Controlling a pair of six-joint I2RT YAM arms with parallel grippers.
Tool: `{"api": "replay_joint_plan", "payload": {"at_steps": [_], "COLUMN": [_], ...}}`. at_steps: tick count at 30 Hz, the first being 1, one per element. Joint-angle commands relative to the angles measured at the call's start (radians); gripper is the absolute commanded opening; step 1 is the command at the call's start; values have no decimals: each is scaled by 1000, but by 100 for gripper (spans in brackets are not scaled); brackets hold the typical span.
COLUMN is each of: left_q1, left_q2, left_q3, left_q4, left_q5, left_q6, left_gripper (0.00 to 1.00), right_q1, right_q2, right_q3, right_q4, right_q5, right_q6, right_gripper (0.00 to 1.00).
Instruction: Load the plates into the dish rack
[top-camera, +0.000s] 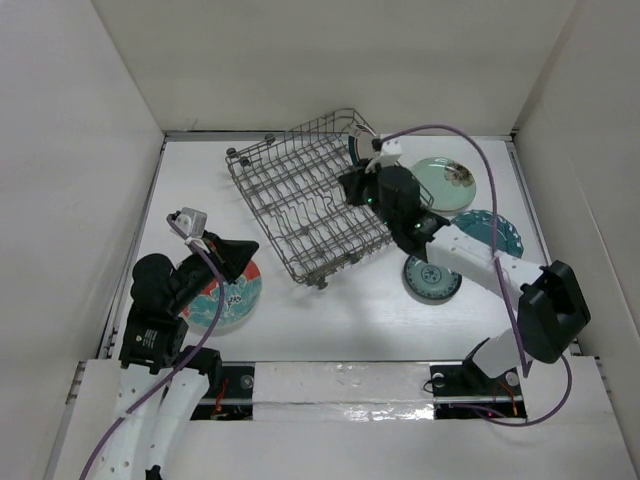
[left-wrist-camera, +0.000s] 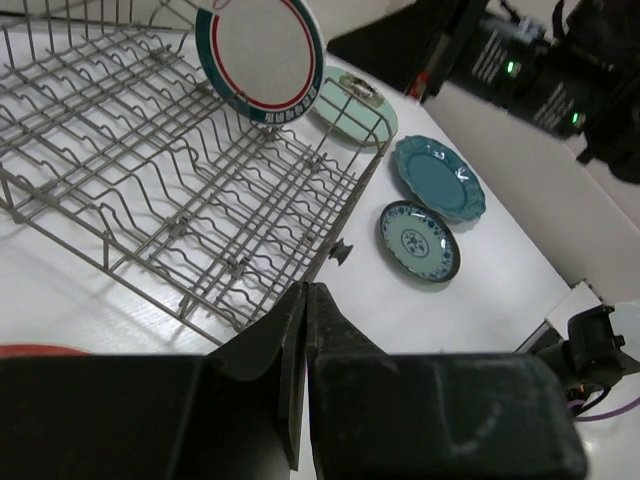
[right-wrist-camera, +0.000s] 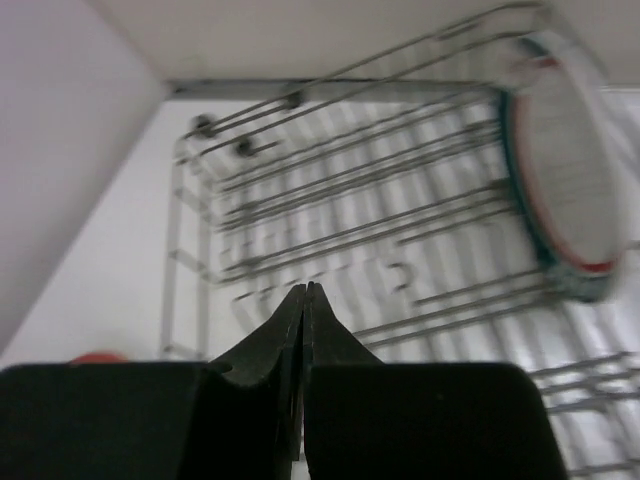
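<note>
The grey wire dish rack (top-camera: 300, 200) lies in the middle of the table. One plate with a teal rim and a red ring (top-camera: 357, 150) stands upright in its far right corner; it also shows in the left wrist view (left-wrist-camera: 262, 55) and the right wrist view (right-wrist-camera: 565, 185). My right gripper (top-camera: 352, 188) is shut and empty over the rack's right side, just near that plate. My left gripper (top-camera: 245, 250) is shut and empty above the red-and-teal floral plate (top-camera: 235, 295). The pale mint plate (top-camera: 445, 183), the dark teal scalloped plate (top-camera: 495, 232) and the teal ring-pattern plate (top-camera: 432, 280) lie flat to the right of the rack.
White walls close in the table on the left, back and right. The right arm's purple cable arcs over the flat plates. The rack's small dark wheels (top-camera: 233, 153) sit at its far left and near edges.
</note>
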Motion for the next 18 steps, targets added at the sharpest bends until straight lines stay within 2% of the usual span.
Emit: {"api": "replay_joint_plan", "payload": {"at_steps": [1,5,7,11,12,13,16,18], "left_q1": [-3,-3,-3,-3,-3,-3,-3,-3], "left_q2": [-42,-56,-68,-89,-89,-86,-103,-119], "left_q3": [-7,-4,-3,-4,-4,-1,3,0], "left_q4": [73,70,73,75,72,70,70,72], "left_q5": [14,14,14,14,14,14,14,14], "left_q6": [-7,-13,-14,-17,-19,-20,-25,-28], "left_gripper": [0,0,10,29,38,40,42,42], "right_q1": [130,296,379,518,541,586,635,677], "right_q2": [6,54,74,120,141,153,216,250], "right_q3": [-67,-78,-88,-122,-124,-128,-125,-105], "right_q4": [122,143,168,231,238,243,248,216], "right_q5": [-62,1,33,192,213,230,274,322], "right_q6": [136,228,308,424,470,499,610,677], "right_gripper": [0,0,0,0,0,1,9,21]}}
